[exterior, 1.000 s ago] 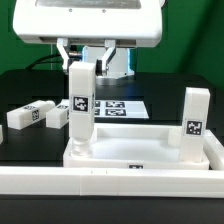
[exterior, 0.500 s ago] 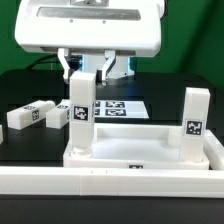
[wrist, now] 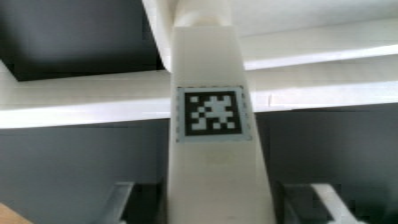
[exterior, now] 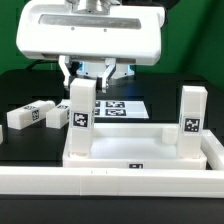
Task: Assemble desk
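The white tabletop (exterior: 135,160) lies rim up at the front of the table. Two white tagged legs stand upright in its corner sockets: one on the exterior view's left (exterior: 80,120), one on the right (exterior: 192,118). My gripper (exterior: 90,72) hangs straight above the left leg, with a finger on each side of its top. In the wrist view that leg (wrist: 214,110) runs up the middle and the fingers (wrist: 125,200) are closed against both its sides. The gripper is closed on the leg.
Two loose white legs (exterior: 20,117) (exterior: 52,112) lie on the black table at the exterior view's left. The marker board (exterior: 120,106) lies flat behind the tabletop. A long white border rail (exterior: 110,195) runs along the front edge.
The left leg has sunk lower into its socket and leans slightly more to the right. The gripper body has come down with it. The tabletop has shifted slightly.
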Robot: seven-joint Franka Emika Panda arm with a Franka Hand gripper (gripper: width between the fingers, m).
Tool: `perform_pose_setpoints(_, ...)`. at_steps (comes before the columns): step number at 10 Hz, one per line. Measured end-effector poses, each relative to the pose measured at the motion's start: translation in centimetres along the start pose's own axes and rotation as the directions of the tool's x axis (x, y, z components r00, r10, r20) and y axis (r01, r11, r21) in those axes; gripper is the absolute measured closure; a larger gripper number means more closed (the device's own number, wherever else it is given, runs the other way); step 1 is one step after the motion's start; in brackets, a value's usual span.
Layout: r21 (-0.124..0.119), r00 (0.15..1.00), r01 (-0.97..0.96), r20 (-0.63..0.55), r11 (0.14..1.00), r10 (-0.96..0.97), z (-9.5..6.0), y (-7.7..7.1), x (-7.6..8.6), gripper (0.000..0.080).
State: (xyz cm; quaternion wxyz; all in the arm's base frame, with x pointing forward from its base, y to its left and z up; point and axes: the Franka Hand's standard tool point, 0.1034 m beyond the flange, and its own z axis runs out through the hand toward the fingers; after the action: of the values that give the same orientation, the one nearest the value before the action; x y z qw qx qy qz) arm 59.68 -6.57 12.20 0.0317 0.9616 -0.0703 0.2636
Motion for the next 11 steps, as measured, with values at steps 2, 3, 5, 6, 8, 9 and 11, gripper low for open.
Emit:
perform_pose_setpoints(2,-0.005,1.0,0.001,-0.015,1.0,-0.002,0.1,0.0,0.1,0.0512)
perform_pose_setpoints(3,-0.005,1.0,0.001,-0.014,1.0,-0.002,0.1,0.1,0.0,0.0512)
perform_pose_setpoints(5,-0.005,1.0,0.002,-0.013,1.0,-0.002,0.1,0.1,0.0,0.0222)
perform_pose_setpoints(6,-0.005,1.0,0.002,-0.012,1.0,-0.002,0.2,0.1,-0.1,0.0222)
perform_pose_setpoints(8,-0.006,1.0,0.001,-0.013,1.0,-0.001,0.2,0.1,0.0,0.0152)
perform_pose_setpoints(9,-0.004,1.0,0.002,-0.003,1.0,-0.002,0.0,0.3,0.1,0.0152)
perform_pose_setpoints(11,0.004,1.0,-0.008,0.009,1.0,0.008,-0.8,0.7,0.9,0.015)
